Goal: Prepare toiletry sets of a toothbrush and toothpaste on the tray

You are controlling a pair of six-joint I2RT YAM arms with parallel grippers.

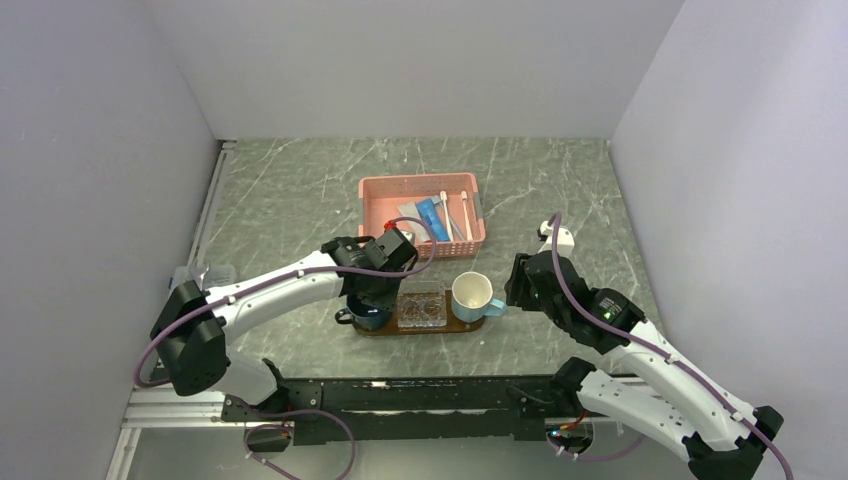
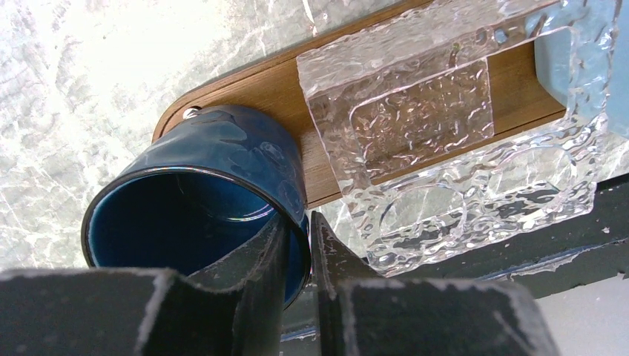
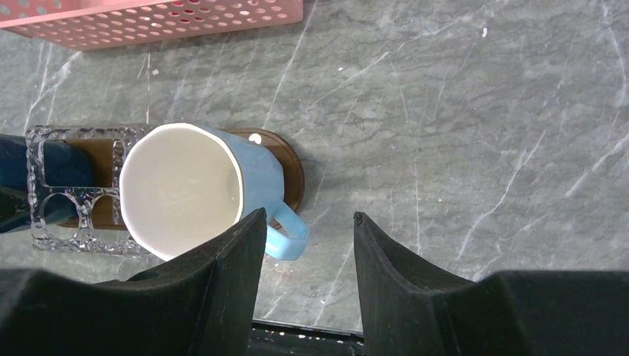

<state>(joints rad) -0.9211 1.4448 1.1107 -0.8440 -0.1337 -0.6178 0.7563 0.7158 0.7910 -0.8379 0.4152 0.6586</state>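
**Visitor:** What is your left claw doing?

**Arm:** My left claw (image 2: 297,226) straddles the rim of a glossy navy mug (image 2: 222,156). One matte black finger is inside the bowl and one is outside, close together. I cannot tell whether they press the wall or stand just off it. The mug stands at one rounded end of the tray (image 2: 274,85), a smooth brown wooden board.

**Visitor:** And the right one?

**Arm:** My right claw (image 3: 308,216) is partly open and empty. It hangs over the veined grey-green surface (image 3: 482,133), just beside the looped handle of a pale blue mug (image 3: 252,178). That mug has faceted sides and a cream inside, and it stands at the tray's other end.

**Visitor:** What lies between the mugs?

**Arm:** A clear square glass dish (image 2: 445,119) rests on the tray. It is pebbled all over, with round hollows along one side.

**Visitor:** Where are the toiletries?

**Arm:** They lie in a pink perforated plastic basket (image 1: 420,182) on the surface behind the tray. Slim white toothbrushes (image 1: 447,212) lie beside a flat blue toothpaste tube (image 1: 432,218).
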